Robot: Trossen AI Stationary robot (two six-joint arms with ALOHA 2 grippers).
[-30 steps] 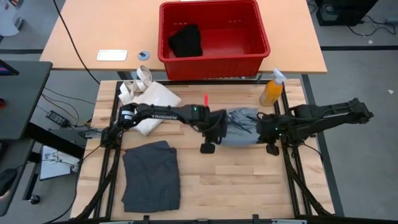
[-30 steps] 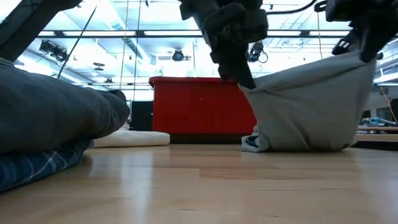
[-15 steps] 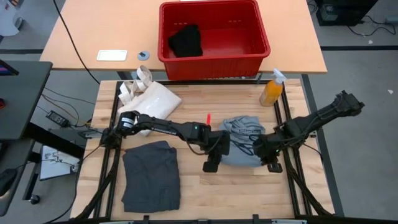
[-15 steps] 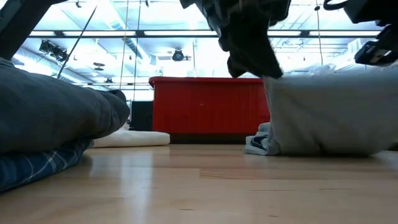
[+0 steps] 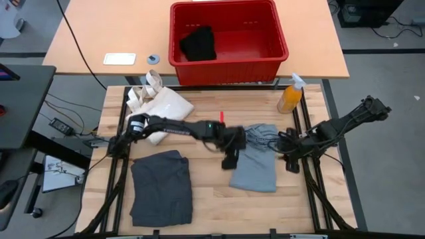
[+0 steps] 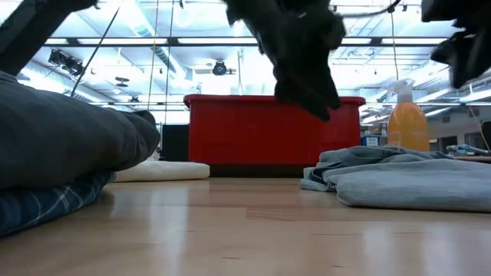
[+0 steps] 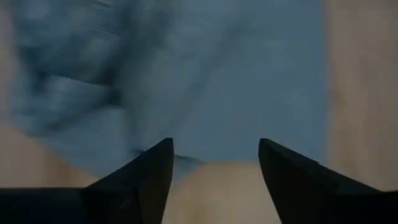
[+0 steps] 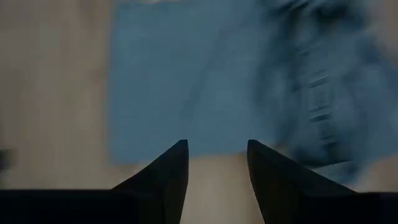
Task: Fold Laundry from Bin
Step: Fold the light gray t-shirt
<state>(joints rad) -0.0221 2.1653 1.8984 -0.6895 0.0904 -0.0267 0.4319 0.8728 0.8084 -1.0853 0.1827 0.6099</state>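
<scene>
A light grey garment [image 5: 255,166] of the laundry lies on the wooden table, flat at its near part and bunched at its far end [image 5: 260,135]. My left gripper [image 5: 230,160] hovers open just off its left edge, and my right gripper [image 5: 290,162] hovers open off its right edge. Both wrist views look down on the cloth [image 7: 199,81] [image 8: 199,81] past open fingers with nothing between them. A folded dark charcoal piece [image 5: 161,187] lies at the near left on a plaid piece [image 6: 46,205]. The red bin [image 5: 228,61] stands behind the table with a black piece [image 5: 198,44] inside.
A cream tote bag [image 5: 161,106] lies at the table's far left under the left arm. An orange spray bottle [image 5: 290,97] stands at the far right corner. Bare wood [image 5: 219,206] shows between the folded stack and the grey garment.
Both grippers have opened and let go of the light grey garment. It hung upright between them a second ago. It was carried toward the near edge and has dropped flat on the table, its near part spread out. Both grippers have shifted only a little.
</scene>
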